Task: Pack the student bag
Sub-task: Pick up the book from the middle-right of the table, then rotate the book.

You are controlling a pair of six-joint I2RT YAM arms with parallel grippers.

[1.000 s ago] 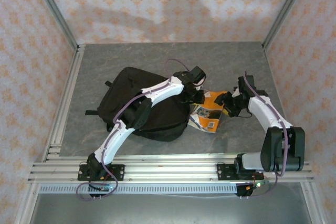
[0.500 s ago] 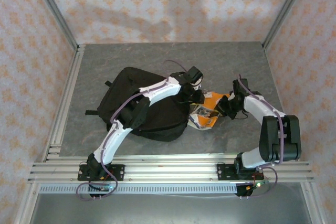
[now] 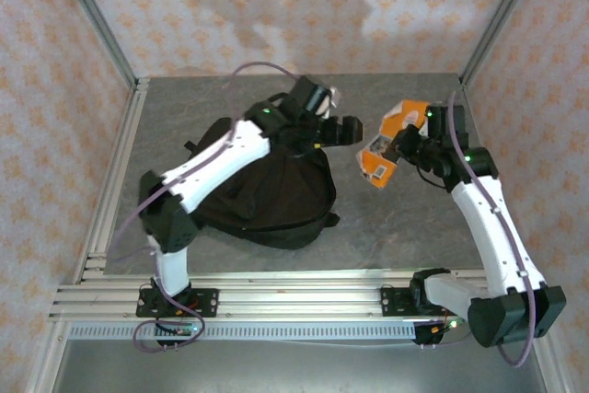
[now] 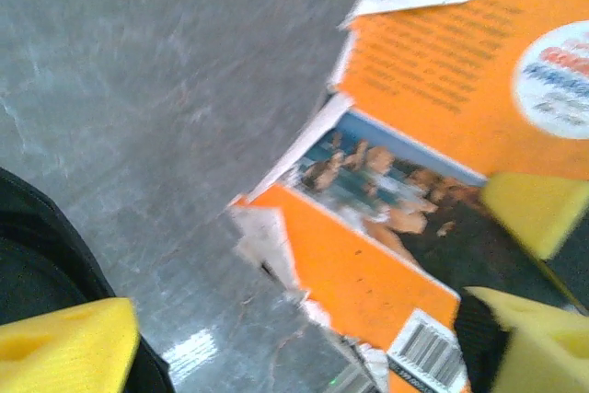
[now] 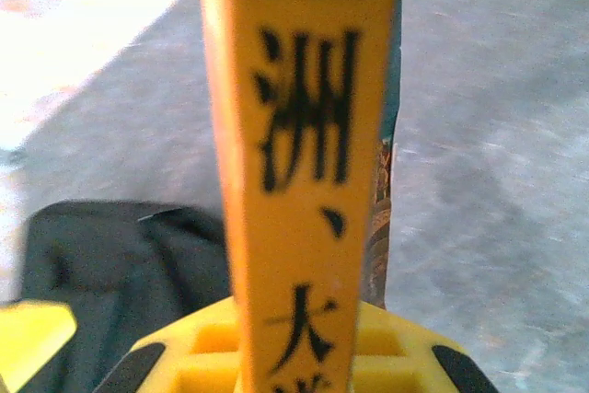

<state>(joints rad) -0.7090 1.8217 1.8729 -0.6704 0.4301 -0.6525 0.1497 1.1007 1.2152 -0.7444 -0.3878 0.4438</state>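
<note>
The student bag (image 3: 267, 195) is a large black backpack lying flat on the grey table, left of centre. An orange book (image 3: 385, 143) with a photo cover and a barcode hangs in the air to the bag's right, tilted, with my right gripper (image 3: 412, 144) shut on its spine. In the right wrist view the orange book spine (image 5: 304, 135) with black characters stands between the yellow jaws of the right gripper (image 5: 304, 361), the bag (image 5: 110, 255) beyond it. My left gripper (image 3: 348, 131) hovers over the bag's top right edge, open and holding nothing. Its yellow fingertips (image 4: 64, 347) frame the book (image 4: 433, 108) in the left wrist view.
Grey tabletop (image 3: 405, 227) stretches bare in front of the raised book. Aluminium frame posts (image 3: 92, 20) and patterned walls close in the back and sides. A rail (image 3: 294, 296) runs along the near edge by the arm bases.
My right gripper shut on the book and lifted it off the table, up and towards the back. My left gripper opened, let go and rose towards the back over the bag.
</note>
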